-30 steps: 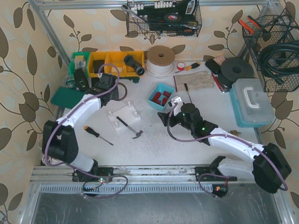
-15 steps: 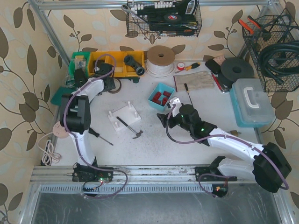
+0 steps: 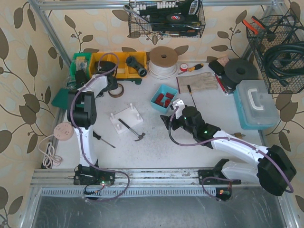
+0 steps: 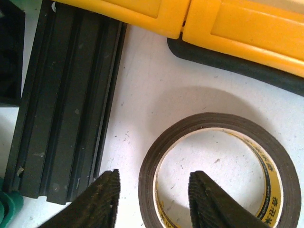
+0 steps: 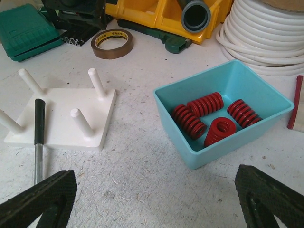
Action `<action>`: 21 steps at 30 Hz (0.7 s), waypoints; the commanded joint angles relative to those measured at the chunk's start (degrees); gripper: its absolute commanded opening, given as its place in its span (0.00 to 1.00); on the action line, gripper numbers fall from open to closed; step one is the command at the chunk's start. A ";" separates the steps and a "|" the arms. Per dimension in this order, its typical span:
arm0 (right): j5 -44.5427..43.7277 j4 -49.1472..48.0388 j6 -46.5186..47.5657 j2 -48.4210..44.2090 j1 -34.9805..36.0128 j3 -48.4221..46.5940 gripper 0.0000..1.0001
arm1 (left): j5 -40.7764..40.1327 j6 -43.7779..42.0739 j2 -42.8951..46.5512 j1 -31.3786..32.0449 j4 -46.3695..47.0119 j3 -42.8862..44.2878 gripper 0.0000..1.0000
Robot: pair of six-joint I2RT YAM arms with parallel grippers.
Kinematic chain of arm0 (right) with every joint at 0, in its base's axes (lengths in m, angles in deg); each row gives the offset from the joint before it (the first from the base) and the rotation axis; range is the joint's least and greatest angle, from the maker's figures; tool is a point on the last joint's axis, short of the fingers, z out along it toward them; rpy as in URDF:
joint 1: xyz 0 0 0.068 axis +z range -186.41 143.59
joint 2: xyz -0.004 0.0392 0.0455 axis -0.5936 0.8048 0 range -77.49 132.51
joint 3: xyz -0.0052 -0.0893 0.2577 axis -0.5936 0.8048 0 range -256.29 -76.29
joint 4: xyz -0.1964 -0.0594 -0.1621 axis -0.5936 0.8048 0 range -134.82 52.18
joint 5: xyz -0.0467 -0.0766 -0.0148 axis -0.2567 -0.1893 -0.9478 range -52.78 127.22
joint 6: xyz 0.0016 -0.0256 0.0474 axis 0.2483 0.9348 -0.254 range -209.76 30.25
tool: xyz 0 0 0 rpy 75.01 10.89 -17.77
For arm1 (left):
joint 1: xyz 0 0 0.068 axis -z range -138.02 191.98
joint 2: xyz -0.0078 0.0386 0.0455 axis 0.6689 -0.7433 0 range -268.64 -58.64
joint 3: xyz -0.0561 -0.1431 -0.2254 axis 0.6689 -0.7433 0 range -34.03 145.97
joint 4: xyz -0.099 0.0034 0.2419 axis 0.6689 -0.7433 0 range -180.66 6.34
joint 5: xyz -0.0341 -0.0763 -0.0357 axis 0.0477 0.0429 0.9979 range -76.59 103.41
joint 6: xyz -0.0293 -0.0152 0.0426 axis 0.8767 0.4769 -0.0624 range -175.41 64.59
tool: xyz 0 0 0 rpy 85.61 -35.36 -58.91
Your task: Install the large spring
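The red springs [image 5: 204,114] lie in a teal bin [image 5: 190,156] around the middle of the table [image 5: 142,185], a little toward its far edge. Most lie on their sides; one upright spring [image 5: 222,128] stands on end. It looks the broadest, though I cannot tell for certain which is the large one. These look like steel die springs: stiff, heavy for their size, with smooth painted coils that could slip or roll between pads. The best hold is probably across the coils at mid-length, squeezed from the sides so the bore stays free to slide over a peg. The white peg board [image 5: 61,118] sits just to the left of the bin, with a hammer [image 5: 39,118] lying across it between the pegs. The right gripper [image 5: 154,202] is spread wide and empty, poised on the near side of the bin and board, touching neither. The left gripper [image 4: 154,202] is near the far left corner, beside the yellow bins [image 4: 228,23], well away from the springs. It is partly open and carries nothing; its fingers [image 4: 105,199] straddle the rim of a roll of brown tape [image 4: 149,161], contact unclear.
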 commanded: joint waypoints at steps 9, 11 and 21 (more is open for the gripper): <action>-2.72 1.16 0.61 -0.20 0.56 -1.22 0.90 | 6.65 4.92 19.51 0.64 1.87 -13.83 0.53; -3.45 1.51 0.43 -0.20 0.54 -1.35 0.90 | 8.38 5.96 22.81 1.17 2.83 -17.46 0.54; -8.26 1.55 -0.57 -3.71 0.56 0.30 0.92 | 9.82 9.46 39.30 6.51 1.19 -29.33 0.58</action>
